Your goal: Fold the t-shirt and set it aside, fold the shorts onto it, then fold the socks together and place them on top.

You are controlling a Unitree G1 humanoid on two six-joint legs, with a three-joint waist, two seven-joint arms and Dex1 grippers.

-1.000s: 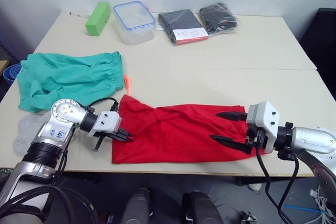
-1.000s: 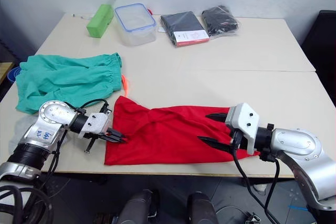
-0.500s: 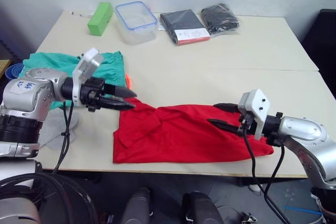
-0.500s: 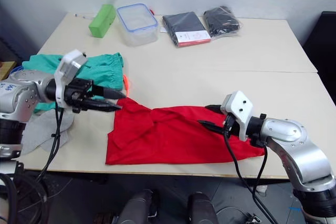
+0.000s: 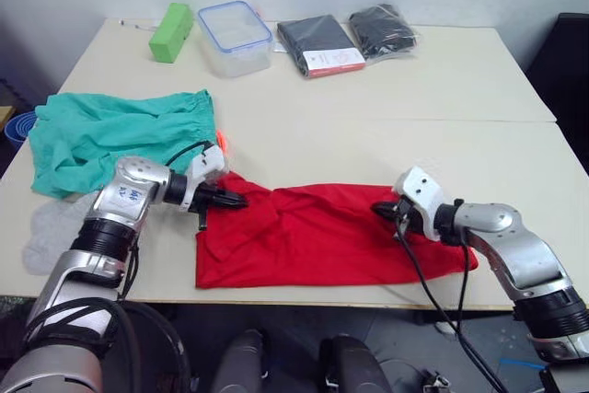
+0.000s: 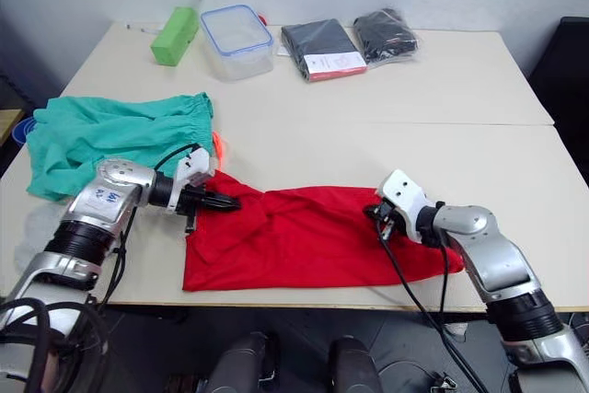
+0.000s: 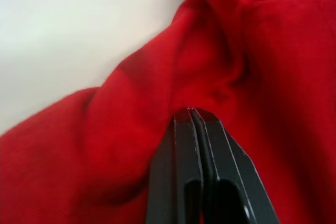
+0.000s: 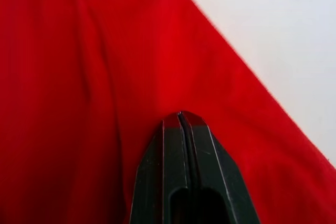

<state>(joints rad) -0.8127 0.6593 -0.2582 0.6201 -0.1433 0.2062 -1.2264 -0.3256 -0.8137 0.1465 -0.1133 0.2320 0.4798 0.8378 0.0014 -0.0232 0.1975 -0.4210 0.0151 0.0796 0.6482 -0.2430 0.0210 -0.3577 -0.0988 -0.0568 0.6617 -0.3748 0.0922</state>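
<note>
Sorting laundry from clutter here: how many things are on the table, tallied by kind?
Loose garments: 3, namely red t-shirt, teal shorts, grey socks
Black packaged clothes: 2
Clear plastic container: 1
Green block: 1
Total: 7

Far end of my table (image 5: 442, 71) has the usual clutter: a green block (image 5: 172, 31) next to a clear plastic tub with a blue rim (image 5: 236, 37), then two black packaged clothes (image 5: 319, 45) (image 5: 384, 29) lying side by side
</note>
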